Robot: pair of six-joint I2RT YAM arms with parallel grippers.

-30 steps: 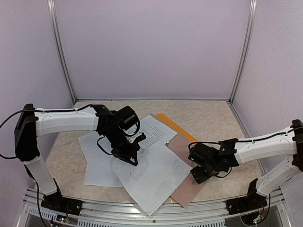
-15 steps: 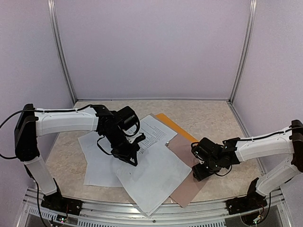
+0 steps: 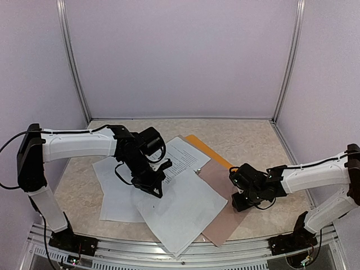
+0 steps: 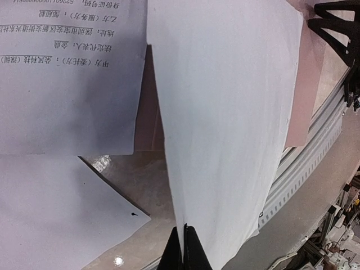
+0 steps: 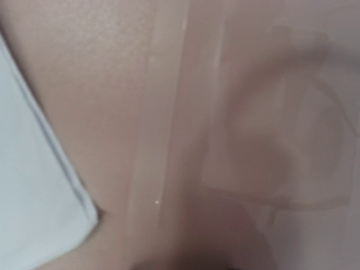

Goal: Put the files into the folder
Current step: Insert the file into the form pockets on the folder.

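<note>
From above: the files [image 3: 180, 211] lie mid surface [image 3: 247, 140] toward its near edge, overlapping the pinkish folder [image 3: 223, 224]; an orange strip peeks out behind; the right fingers [image 3: 241, 202] are at the folder's right edge, their spread untellable. Left wrist: the left fingers [image 4: 191, 257] pinch one sheet [image 4: 225, 112]. Right wrist: blurred, probably the folder

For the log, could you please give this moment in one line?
left fingers: shut on sheet | right fingers: at pinkish folder

Top camera looks down from behind; both wrist cameras sit close over white sheet [image 3: 179, 209] and pinkish folder [image 3: 225, 219].
</note>
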